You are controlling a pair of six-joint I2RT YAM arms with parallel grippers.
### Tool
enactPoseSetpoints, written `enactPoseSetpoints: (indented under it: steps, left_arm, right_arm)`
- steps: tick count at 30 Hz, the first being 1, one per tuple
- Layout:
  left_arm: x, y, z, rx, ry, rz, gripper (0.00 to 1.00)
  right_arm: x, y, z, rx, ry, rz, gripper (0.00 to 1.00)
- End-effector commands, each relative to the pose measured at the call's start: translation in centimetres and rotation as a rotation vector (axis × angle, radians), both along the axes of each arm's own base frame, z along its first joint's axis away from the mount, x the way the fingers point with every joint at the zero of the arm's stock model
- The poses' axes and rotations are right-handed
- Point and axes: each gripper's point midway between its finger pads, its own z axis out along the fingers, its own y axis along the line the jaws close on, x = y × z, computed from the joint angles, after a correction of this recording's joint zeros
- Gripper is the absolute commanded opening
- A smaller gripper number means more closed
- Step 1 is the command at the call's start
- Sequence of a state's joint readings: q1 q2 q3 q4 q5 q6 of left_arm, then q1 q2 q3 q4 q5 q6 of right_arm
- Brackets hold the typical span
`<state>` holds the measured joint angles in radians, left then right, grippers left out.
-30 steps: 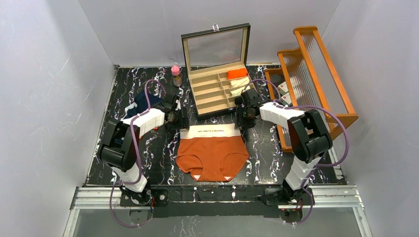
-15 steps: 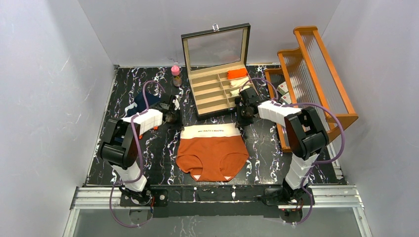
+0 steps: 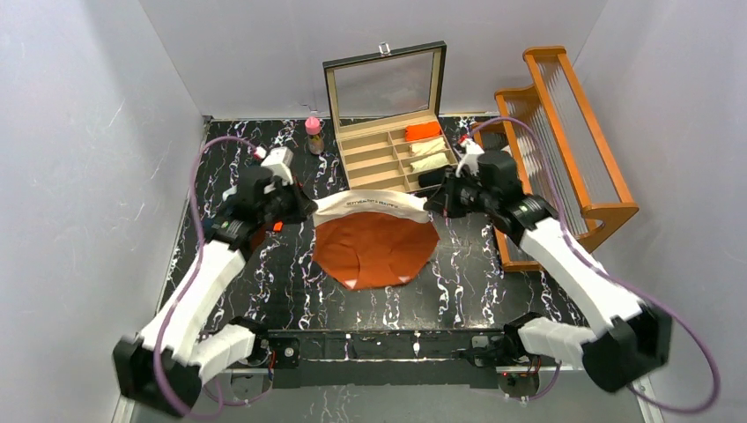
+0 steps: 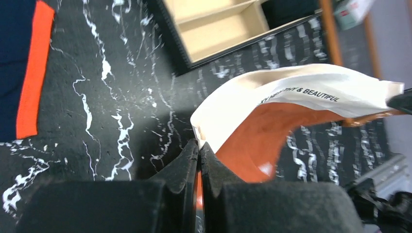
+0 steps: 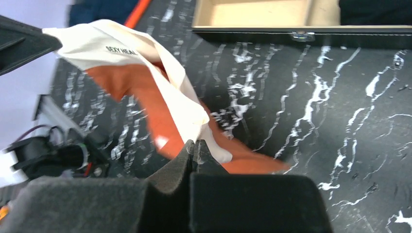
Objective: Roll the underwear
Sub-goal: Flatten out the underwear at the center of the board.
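At the far left the navy underwear (image 4: 14, 63) lies on the table (image 3: 467, 273), untouched; near it the left hand (image 4: 198, 147) is pinched tight on one corner of the white waistband (image 3: 370, 204). The rust-orange underwear (image 3: 374, 251) hangs between the arms, its waistband held slack above the table and its lower edge seemingly resting on it, probably to smooth the cloth for rolling. The right hand (image 5: 193, 145) is clamped on the opposite corner.

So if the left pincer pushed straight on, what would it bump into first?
Beyond the waistband the left pincer grips, likely the black tabletop, perhaps the compartment box; depth unclear.
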<state>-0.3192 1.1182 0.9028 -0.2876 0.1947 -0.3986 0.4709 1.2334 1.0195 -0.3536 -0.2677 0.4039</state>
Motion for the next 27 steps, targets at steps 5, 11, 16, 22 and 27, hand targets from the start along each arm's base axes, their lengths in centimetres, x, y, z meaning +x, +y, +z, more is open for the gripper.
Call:
enactPoseSetpoints:
  steps: [5,11,16,22,27]
  left_arm:
    - [-10.2,0.3,7.9,-0.15,-0.052,-0.104,0.0]
    - [-16.1,0.8,13.4,-0.224,-0.099,-0.18,0.0]
    - [-16.8,2.3,13.4,-0.155,-0.011,-0.109,0.0]
    - [-11.3,2.5,6.5,0.001,0.154,-0.03,0.0]
    - [-5.8,1.4,0.0,0.051,0.185,-0.008,0.0]
  right_arm:
    - [-10.4,-1.4,8.9,0.219,-0.069,0.154,0.01]
    - [-16.3,-2.5,13.6,0.3,-0.073,0.257,0.01]
    - [-15.9,-4.0,13.2,0.236,-0.024,0.135,0.01]
    - [-8.7,-4.4,4.5,0.025,0.08,-0.068,0.01]
    - [-2.7,-3.5,-3.6,-0.085,0.127,-0.161,0.01]
